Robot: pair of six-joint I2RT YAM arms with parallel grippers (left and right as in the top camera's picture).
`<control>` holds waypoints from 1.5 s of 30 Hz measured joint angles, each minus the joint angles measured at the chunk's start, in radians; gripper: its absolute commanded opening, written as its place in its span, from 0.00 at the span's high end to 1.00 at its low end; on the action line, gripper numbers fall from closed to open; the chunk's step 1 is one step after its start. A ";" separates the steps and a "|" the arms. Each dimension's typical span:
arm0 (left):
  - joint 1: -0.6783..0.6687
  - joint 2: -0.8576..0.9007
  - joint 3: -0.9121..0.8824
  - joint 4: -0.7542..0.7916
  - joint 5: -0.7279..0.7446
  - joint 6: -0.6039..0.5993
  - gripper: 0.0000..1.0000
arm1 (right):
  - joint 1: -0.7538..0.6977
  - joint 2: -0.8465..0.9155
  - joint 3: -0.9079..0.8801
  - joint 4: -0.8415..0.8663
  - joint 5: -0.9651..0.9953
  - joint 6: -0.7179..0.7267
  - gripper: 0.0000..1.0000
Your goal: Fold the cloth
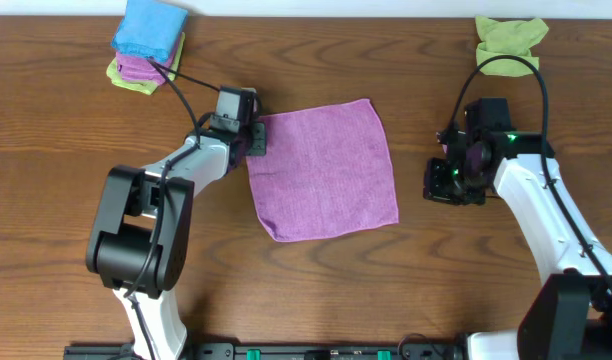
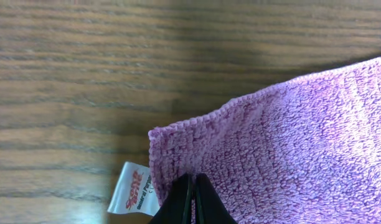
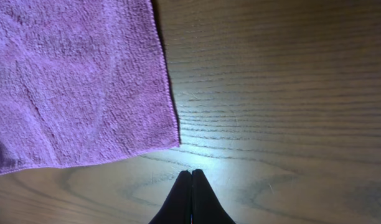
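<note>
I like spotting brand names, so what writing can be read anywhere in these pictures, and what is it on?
White tag at the corner of the purple cloth: a red word above smaller dark print, too blurred to read.
No other writing shows in any view.

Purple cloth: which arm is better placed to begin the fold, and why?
Left. The left claw is shut just over the purple cloth at a corner; the right claw, also shut, hovers over bare table, apart from it.
</note>
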 measured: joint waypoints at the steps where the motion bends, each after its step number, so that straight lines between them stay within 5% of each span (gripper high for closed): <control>1: 0.002 0.000 0.006 -0.002 0.001 0.002 0.94 | 0.000 0.000 0.000 -0.001 0.000 0.000 0.98; 14: 0.003 0.000 0.226 -0.186 -0.022 0.114 0.94 | 0.000 0.000 0.000 -0.009 0.000 0.000 0.98; 45: -0.038 0.123 0.231 -0.207 -0.089 0.216 0.94 | 0.000 0.000 0.000 -0.004 0.004 0.000 0.98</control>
